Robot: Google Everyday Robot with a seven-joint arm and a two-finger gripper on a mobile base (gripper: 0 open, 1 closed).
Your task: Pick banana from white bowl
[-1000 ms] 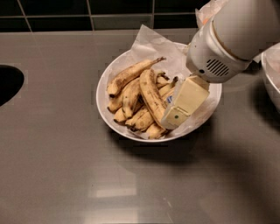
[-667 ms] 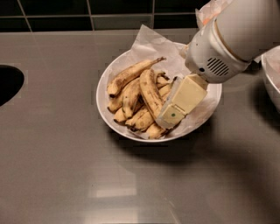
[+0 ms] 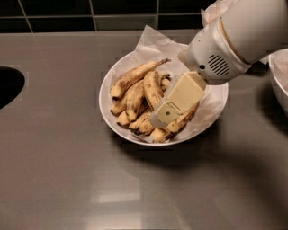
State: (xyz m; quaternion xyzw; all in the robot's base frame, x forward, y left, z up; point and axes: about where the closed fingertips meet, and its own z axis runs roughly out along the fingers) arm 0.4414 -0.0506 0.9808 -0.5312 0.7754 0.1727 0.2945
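The white bowl (image 3: 108, 112), lined with crinkled white paper, stands in the middle of the grey counter and holds several brown-speckled bananas. The banana (image 3: 152, 90), thick and curved, lies in the middle of the pile. A slimmer long-stemmed banana (image 3: 135, 76) lies across the top left. My gripper (image 3: 163, 117) reaches down from the upper right on the white arm. Its cream tip is over the right part of the pile, at the lower end of the banana but still some way above it. It hides the bananas under it.
A dark sink opening (image 3: 6, 85) cuts into the counter at the left edge. Another white bowl (image 3: 281, 78) stands at the right edge, under my arm. Black wall tiles (image 3: 90, 13) run along the back.
My gripper has moved a little to the left, further over the pile. The bananas and the bowl have not moved.
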